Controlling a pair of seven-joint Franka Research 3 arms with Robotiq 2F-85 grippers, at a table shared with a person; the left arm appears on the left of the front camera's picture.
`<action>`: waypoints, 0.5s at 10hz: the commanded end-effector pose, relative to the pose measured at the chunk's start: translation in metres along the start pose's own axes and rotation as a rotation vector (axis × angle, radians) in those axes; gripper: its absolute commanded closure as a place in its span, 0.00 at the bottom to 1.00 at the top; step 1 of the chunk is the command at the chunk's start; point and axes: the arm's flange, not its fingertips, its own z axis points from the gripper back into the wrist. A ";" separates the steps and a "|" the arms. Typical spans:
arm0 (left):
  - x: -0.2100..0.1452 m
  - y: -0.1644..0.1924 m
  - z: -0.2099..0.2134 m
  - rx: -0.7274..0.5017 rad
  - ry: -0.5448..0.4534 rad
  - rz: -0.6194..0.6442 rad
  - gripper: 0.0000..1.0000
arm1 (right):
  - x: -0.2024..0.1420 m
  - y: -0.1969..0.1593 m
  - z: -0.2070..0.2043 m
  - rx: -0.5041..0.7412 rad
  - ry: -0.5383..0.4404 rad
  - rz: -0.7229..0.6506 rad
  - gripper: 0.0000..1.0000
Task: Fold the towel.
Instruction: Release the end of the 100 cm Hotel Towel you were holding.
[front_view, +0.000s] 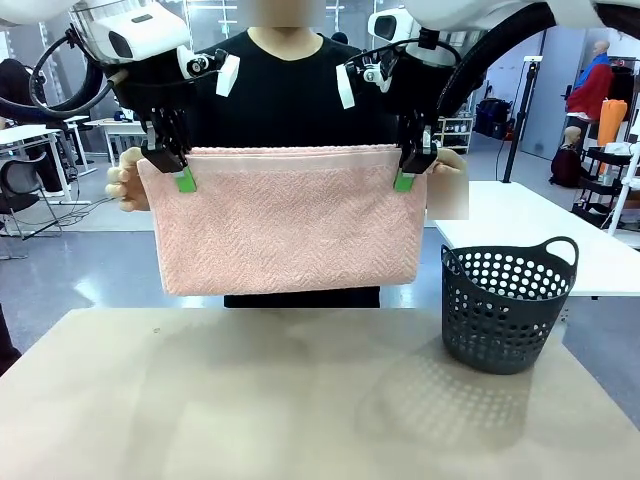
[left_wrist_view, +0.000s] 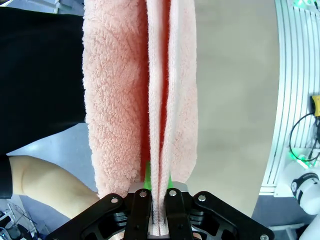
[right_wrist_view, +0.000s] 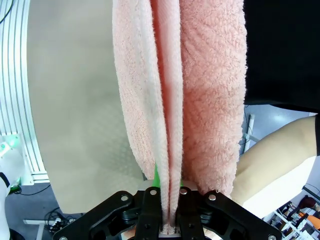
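Tabletop (front_view: 250, 400) spreads beneath the towel (front_view: 285, 225), hanging doubled over its far edge, left of the basket (front_view: 508, 312), the left gripper (front_view: 172, 165) and right gripper (front_view: 412, 168) each clamped tight on a top corner; if either bite slips, that side would likely drop.

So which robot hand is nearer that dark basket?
The right hand, pinching the towel corner on the basket side; the left hand holds the other corner.
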 end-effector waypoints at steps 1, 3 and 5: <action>-0.001 0.000 0.001 0.002 0.002 0.002 1.00 | -0.001 0.000 0.001 -0.009 -0.003 -0.004 1.00; -0.001 0.000 0.001 0.002 0.002 0.002 1.00 | -0.001 0.000 0.001 -0.009 -0.003 -0.004 1.00; -0.001 0.000 0.001 0.002 0.002 0.002 1.00 | -0.001 0.000 0.001 -0.009 -0.003 -0.004 1.00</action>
